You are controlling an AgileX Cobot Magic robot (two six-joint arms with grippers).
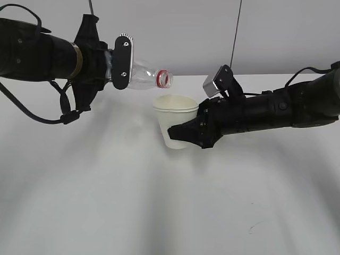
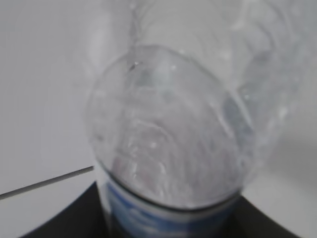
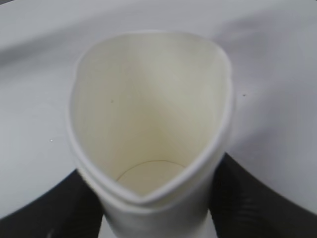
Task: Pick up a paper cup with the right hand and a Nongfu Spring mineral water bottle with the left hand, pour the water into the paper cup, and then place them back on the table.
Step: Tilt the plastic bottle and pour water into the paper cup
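Observation:
My left gripper [image 1: 121, 61] is shut on the clear water bottle [image 1: 143, 77], held almost on its side in the air. Its open mouth with the red neck ring [image 1: 165, 78] points right, just above the cup's rim. The left wrist view is filled by the bottle [image 2: 168, 134]. My right gripper [image 1: 187, 134] is shut on the white paper cup [image 1: 174, 118], squeezing it and holding it above the table [image 1: 106, 202]. The right wrist view looks into the cup [image 3: 148, 119], squashed to a pointed oval. I see no water stream and cannot tell whether water lies in the cup.
The white tabletop spreads under both arms, with a small dark scuff mark [image 1: 255, 227] at the front right. A pale wall stands behind. A black cable loop [image 1: 64, 109] hangs under the left arm.

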